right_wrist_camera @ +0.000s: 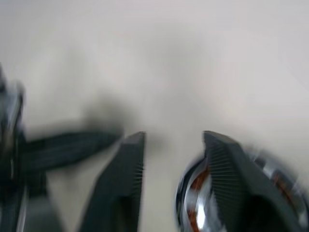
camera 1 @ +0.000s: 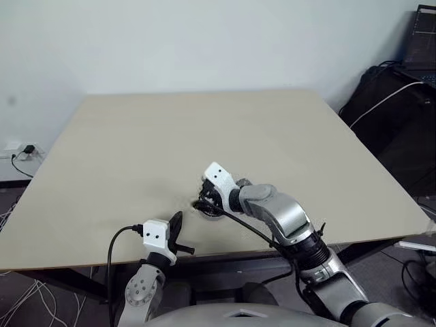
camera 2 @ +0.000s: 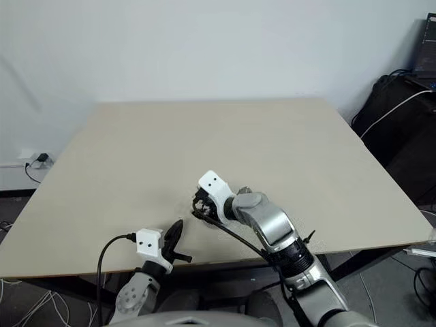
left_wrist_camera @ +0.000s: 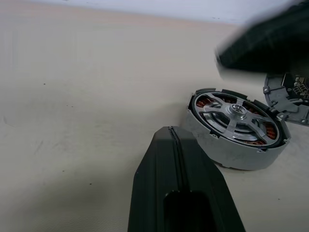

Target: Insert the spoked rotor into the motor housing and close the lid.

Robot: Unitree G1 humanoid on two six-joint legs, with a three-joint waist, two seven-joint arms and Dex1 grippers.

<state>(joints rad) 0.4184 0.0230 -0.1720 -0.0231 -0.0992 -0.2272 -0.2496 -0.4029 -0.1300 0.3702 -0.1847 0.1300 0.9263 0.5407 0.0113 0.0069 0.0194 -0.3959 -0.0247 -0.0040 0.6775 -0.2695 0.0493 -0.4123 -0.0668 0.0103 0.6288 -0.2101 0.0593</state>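
The motor housing [left_wrist_camera: 231, 151] is a round silver-grey part lying on the table, with reddish copper windings showing inside. The spoked rotor [left_wrist_camera: 236, 112] sits in it, silver spokes and hub facing up. Just to the right of it lies a silver-grey round part, apparently the lid [left_wrist_camera: 286, 99], partly hidden by my blurred right gripper. My right gripper [right_wrist_camera: 174, 137] hovers over the housing [camera 1: 208, 206] with its fingers apart and nothing between them. My left gripper [left_wrist_camera: 171, 131] is shut and empty, a short way in front of the housing near the table's front edge [camera 1: 176, 221].
The beige table [camera 1: 204, 129] is bare apart from the motor parts. Black bags and cables [camera 1: 402, 102] stand on the floor to the right. A wall socket with a plug [camera 1: 24, 150] is at the left.
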